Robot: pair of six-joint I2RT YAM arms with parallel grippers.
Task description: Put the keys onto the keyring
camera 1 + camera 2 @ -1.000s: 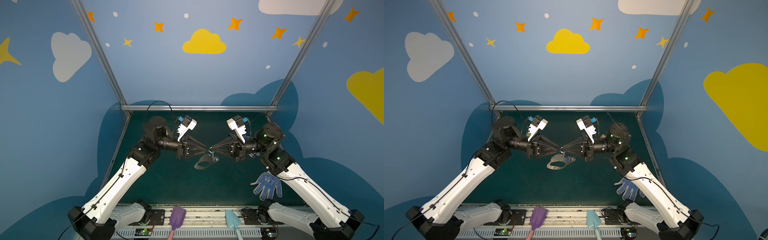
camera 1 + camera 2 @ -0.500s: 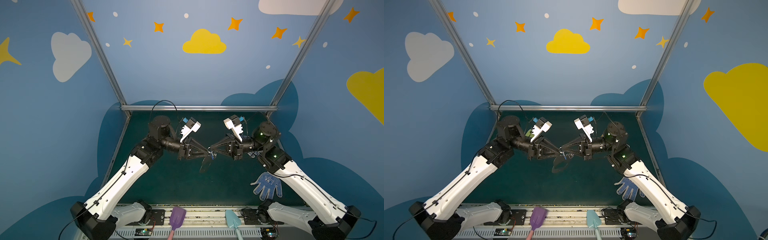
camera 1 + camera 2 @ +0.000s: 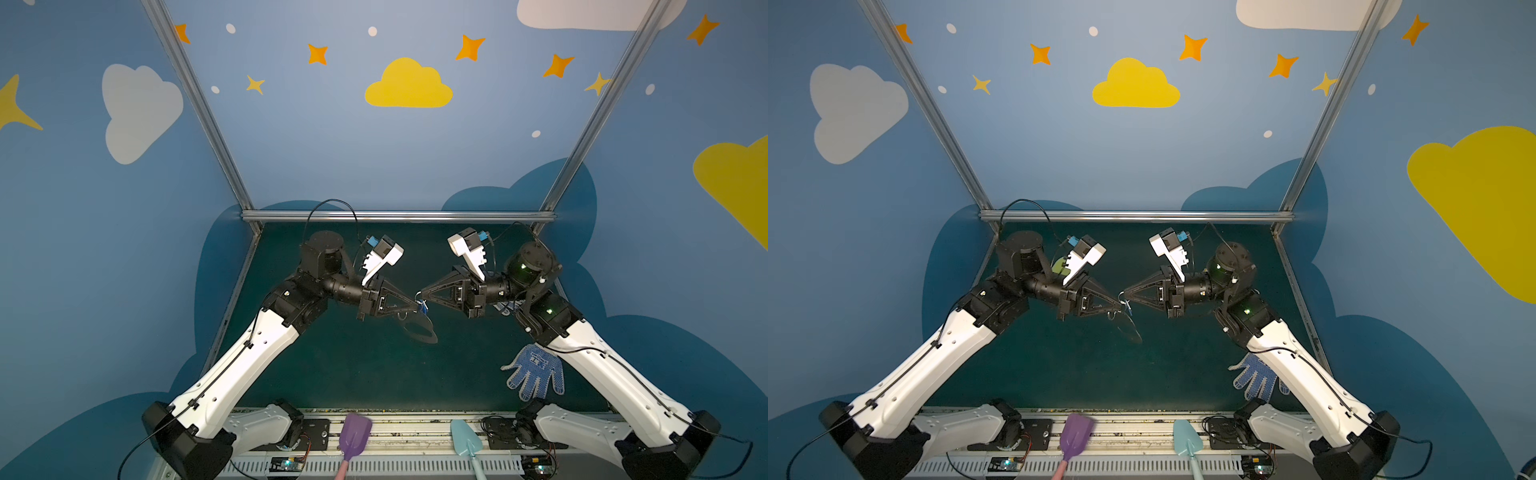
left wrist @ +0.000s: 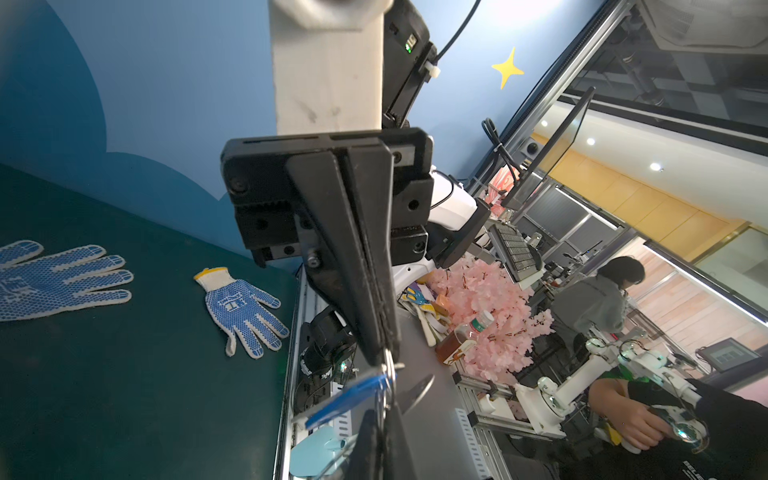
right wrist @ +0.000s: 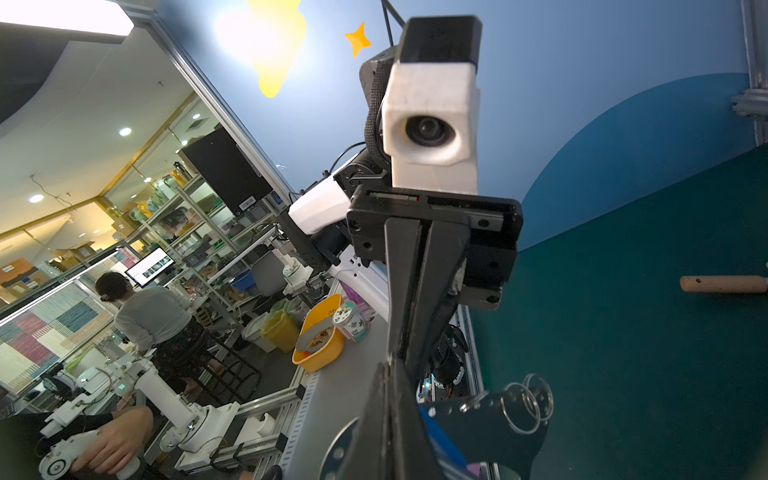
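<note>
Both top views: left gripper [image 3: 417, 308] and right gripper [image 3: 422, 292] meet in mid-air, the keyring [image 3: 420, 330] hanging below. Left wrist — right gripper pinches the keys [image 4: 349, 399] by their ring. Right wrist — left gripper clamps the keyring [image 5: 486, 419], apparently; threading step, next calls for fine alignment

Left gripper [image 3: 417, 306] and right gripper [image 3: 423, 294] bar the centre; mat [image 3: 332, 374] in front lies bare but for a glove [image 3: 534, 372]

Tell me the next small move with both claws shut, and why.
Probably freeze the right claw, which seems to pinch the silver keys with the blue plastic tag, and ease the left claw to bring a small metal ring on the flat grey plate to them: both claws are shut, tips almost touching, plate hanging beneath.
</note>
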